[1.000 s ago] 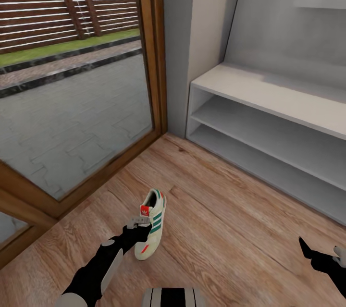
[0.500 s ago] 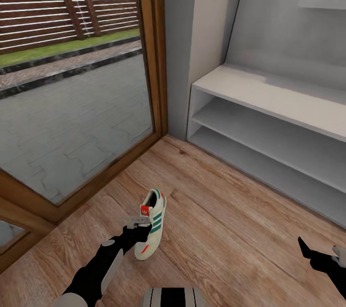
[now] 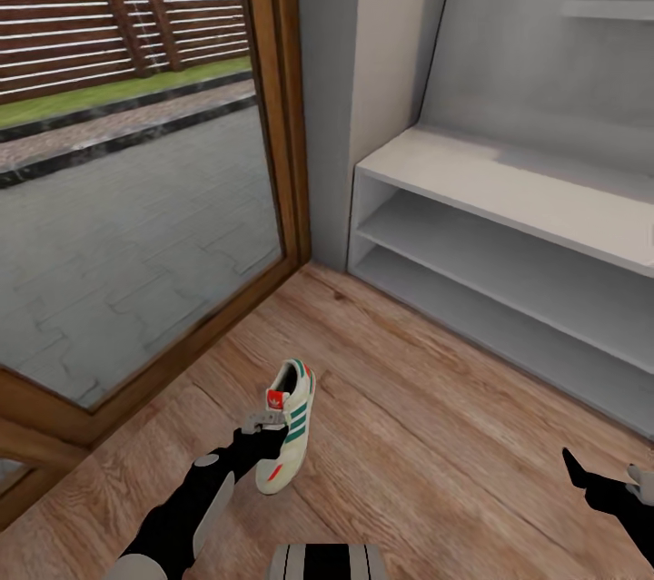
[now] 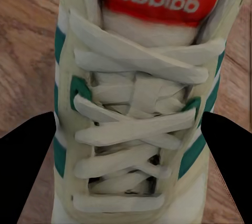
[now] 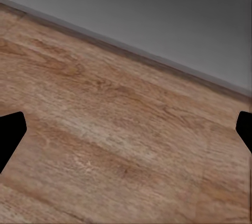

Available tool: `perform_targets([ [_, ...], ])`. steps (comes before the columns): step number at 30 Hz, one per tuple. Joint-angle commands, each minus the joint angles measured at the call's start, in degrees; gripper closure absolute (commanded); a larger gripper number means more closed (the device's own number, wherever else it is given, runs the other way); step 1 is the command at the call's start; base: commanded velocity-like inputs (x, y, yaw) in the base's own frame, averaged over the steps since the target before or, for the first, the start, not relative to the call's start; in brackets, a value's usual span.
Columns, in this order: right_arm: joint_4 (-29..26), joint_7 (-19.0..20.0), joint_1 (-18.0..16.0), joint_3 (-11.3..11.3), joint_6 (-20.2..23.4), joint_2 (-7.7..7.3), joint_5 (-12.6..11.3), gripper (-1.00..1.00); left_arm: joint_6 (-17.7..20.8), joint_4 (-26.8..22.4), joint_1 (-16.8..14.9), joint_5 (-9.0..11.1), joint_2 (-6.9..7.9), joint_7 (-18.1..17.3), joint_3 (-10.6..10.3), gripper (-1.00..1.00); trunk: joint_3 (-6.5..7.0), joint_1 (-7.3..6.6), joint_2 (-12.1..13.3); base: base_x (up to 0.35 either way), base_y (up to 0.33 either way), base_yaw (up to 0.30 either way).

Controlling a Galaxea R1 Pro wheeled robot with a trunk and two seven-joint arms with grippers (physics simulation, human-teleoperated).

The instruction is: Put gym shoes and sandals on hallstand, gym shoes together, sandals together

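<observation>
I am holding one gym shoe in my left claw, above the corridor floor and in front of the glass door. In the left wrist view the shoe is lying between my two dark fingers, one on each side of the laced upper, so I am judging the left claw to be clenched on the shoe across its midfoot. My right claw is hanging released over bare planks, its fingertips spread wide with nothing between them; in the head view that arm is sitting low at the right edge.

The hallstand is standing ahead and to the right, its flat top and two open shelf levels all bare. The shoe is well apart from it.

To do this step well, I am thinking the shoe should be lifted higher before it is swung across, so the sole is not dragging on the floor or catching the rack's front edge. The grip is across the laces, which are soft, so a slow carry looks wise to keep the shoe from twisting out. I would be setting it flat on the top or a shelf, toward one end, leaving room just beside it for its partner. Release should come only once the sole is resting fully on the surface.
</observation>
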Motion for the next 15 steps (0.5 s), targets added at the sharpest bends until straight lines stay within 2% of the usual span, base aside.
perform_targets([
  [1, 0.0, 0.0, 0.0, 0.0, 0.0, 0.0, 0.0, -1.0, 0.0, 0.0, 0.0, 0.0, -0.01, 0.0, 0.0, 1.0, 0.03, 0.0, 0.0, 0.054, 0.0, -0.198],
  [15, 0.1, 0.0, 0.0, 0.0, 0.0, 0.0, 0.0, -1.0, 0.0, -0.1, 0.0, 0.0, -0.05, 0.0, -0.1, 1.0, 0.58, 0.0, 0.0, 0.016, 0.0, -0.247],
])
